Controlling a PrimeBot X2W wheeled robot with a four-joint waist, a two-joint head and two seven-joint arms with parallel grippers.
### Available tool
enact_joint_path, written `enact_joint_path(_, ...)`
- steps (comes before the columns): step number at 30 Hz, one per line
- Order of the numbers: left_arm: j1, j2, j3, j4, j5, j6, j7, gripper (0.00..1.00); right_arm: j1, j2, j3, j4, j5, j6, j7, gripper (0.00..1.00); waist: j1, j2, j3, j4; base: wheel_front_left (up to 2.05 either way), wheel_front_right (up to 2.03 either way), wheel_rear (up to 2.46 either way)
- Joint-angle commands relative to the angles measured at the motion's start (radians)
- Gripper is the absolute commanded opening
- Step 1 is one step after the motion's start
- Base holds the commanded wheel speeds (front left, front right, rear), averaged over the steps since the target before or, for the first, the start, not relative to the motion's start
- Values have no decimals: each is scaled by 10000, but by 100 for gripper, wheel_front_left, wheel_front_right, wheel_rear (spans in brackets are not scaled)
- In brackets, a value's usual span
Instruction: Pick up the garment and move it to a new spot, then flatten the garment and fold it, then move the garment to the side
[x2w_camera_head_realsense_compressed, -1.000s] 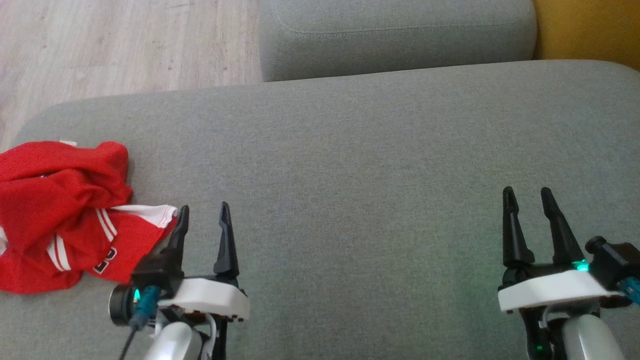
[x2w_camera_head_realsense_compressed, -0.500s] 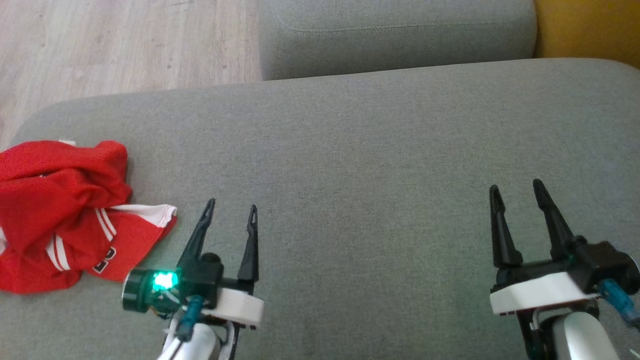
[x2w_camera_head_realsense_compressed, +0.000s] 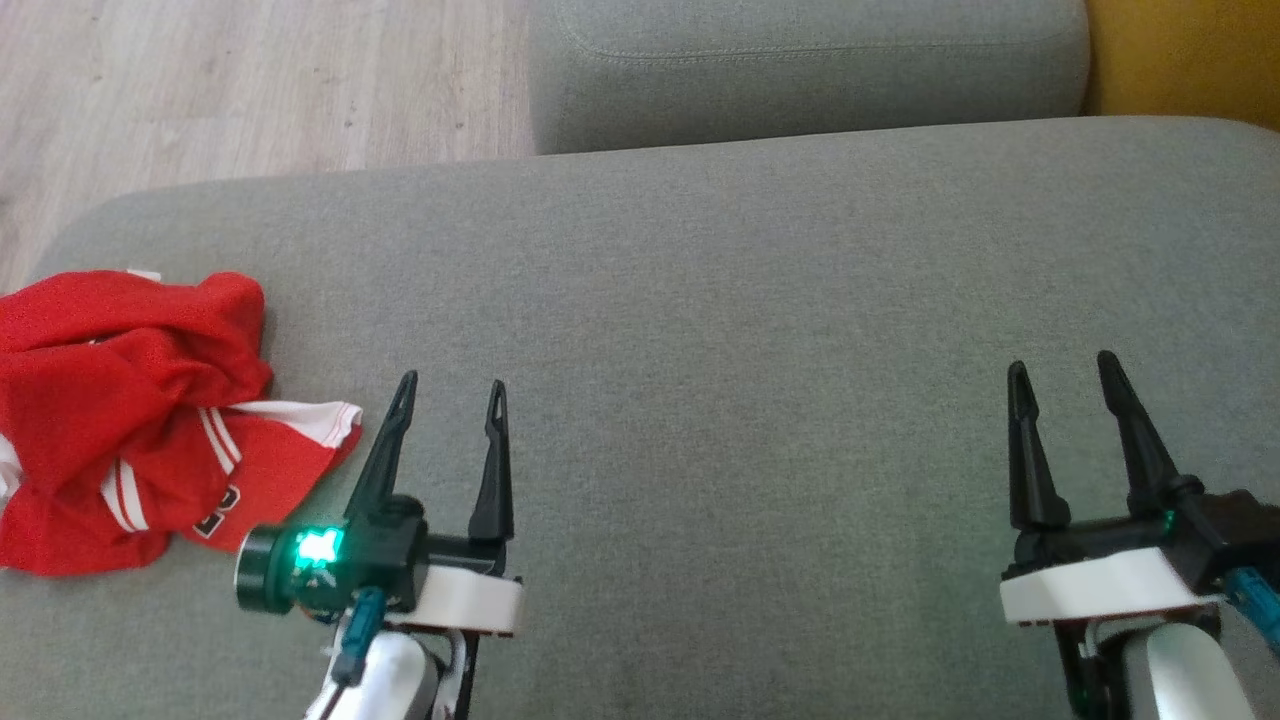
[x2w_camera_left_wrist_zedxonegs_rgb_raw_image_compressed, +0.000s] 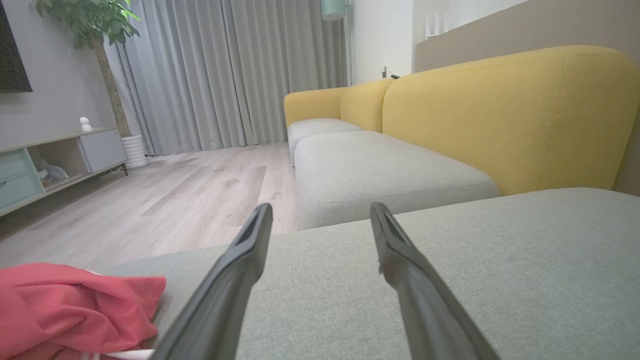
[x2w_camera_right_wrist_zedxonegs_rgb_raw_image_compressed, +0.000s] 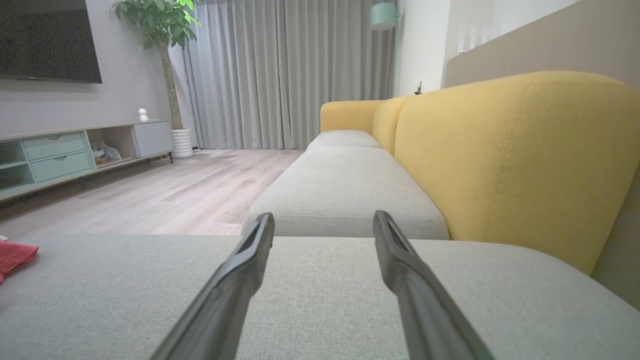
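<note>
1. Jaws, left: the two long dark fingers of my left gripper (x2w_camera_head_realsense_compressed: 451, 382) stand as wide apart as they go, with nothing between them. They sit low over the seat; I cannot tell if the tips touch it.
2. Jaws, right: my right gripper (x2w_camera_head_realsense_compressed: 1061, 363) is the same, spread wide and empty. It is well apart from the other, toward the right end of the seat.
3. Under both: a broad grey woven-fabric sofa seat cushion (x2w_camera_head_realsense_compressed: 700, 280), bare between the two grippers.
4. Task's thing: a crumpled red mesh-knit garment (x2w_camera_head_realsense_compressed: 110, 420) with white stripes lies heaped at the left end of that cushion. It is just beside my left fingers, on their left, and not touching them. A dark printed figure shows partly on a lower fold.
5. Handling, my guess: light, thin and limp, with no stiffness to lean on. It should sag and drape from any single pinch. A deep bite into the heap would likely catch several layers at once.
6. Where to hold: the white-banded edge (x2w_camera_head_realsense_compressed: 310, 415) pokes out nearest my left fingers. It looks like doubled trim, firmer than the mesh, so a fair first pinch. Flattening will want two separate edge points, one per gripper. Which corners those are I cannot read from the heap.
7. Farther out: a second grey upholstered cushion (x2w_camera_head_realsense_compressed: 800, 70) lies beyond, and pale wood-plank floor (x2w_camera_head_realsense_compressed: 250, 80) runs past the left end. The heap sits close to that edge, so a careless drag leftward could tip it off.
</note>
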Motion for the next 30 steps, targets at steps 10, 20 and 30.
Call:
enact_joint_path(10, 468, -728, 1385, 425, 34, -1525, -392, 100, -143, -96, 323, 691, 100, -7, -400, 100, 0, 0, -60, -21, 0, 0, 0)
enact_joint_path(20, 447, -1212, 2163, 1217, 285, -2429, -393, 100, -268, -96, 343, 1166, 244, -7, -400, 100, 0, 0, -91, -20, 0, 0, 0)
enact_joint_path(30, 499, -1469, 2746, 1436, 598, -2686, -393, 100, -208, -96, 432, 1084, 320, -7, -400, 100, 0, 0, -183, 530, 0, 0, 0)
